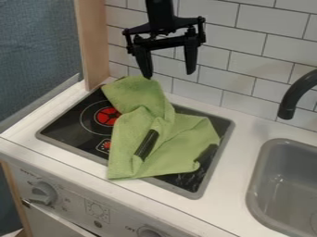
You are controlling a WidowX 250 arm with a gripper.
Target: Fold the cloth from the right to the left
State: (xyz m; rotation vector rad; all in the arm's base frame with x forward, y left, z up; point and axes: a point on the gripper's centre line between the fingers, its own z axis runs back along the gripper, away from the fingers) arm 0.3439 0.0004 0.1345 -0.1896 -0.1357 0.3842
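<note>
White-tiled wall (263,28), black stovetop (65,127) | green terry cloth (130,127) rumpled | claw (168,75) above, fingers apart | best pinch right edge (212,132) shallowly, lift, lay leftward

All-black arm (160,13) and gripper (169,75) — slim crossbar (164,43), knobby joints (201,20), two long tapering fingers (191,58)

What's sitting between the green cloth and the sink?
The camera view shows a bit of black stovetop beside the green cloth, then the stove's grey rim, then white counter up to the sink.
</note>
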